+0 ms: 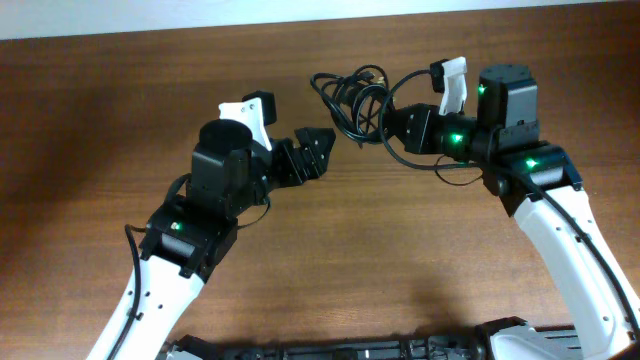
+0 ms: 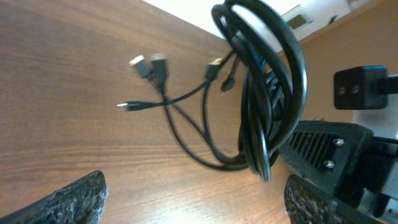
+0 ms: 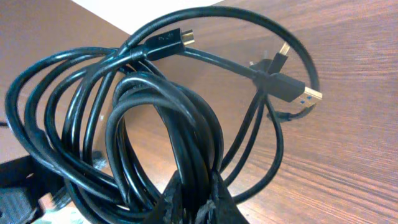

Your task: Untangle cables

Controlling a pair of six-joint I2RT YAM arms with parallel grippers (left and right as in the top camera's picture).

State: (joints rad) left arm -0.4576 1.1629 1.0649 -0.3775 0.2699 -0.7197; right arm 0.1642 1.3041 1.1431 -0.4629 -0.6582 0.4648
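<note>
The cables (image 1: 355, 98) are a bunch of thin black cords in loose loops with small plug ends, at the far middle of the table. My right gripper (image 1: 388, 122) is shut on the bunch, with several strands pinched between its fingers (image 3: 202, 199) and the loops (image 3: 124, 118) hanging up in front of it. Gold-tipped plugs (image 3: 298, 93) stick out to the right. My left gripper (image 1: 318, 150) is open and empty, just left of the bunch. In the left wrist view the loops (image 2: 267, 87) hang ahead between its fingers (image 2: 193, 202), and plug ends (image 2: 149, 65) hang above the wood.
The wooden table (image 1: 120, 100) spreads around both arms. A pale wall edge (image 1: 300, 10) runs along the far side. The right arm's body (image 1: 505, 110) stands just right of the cables.
</note>
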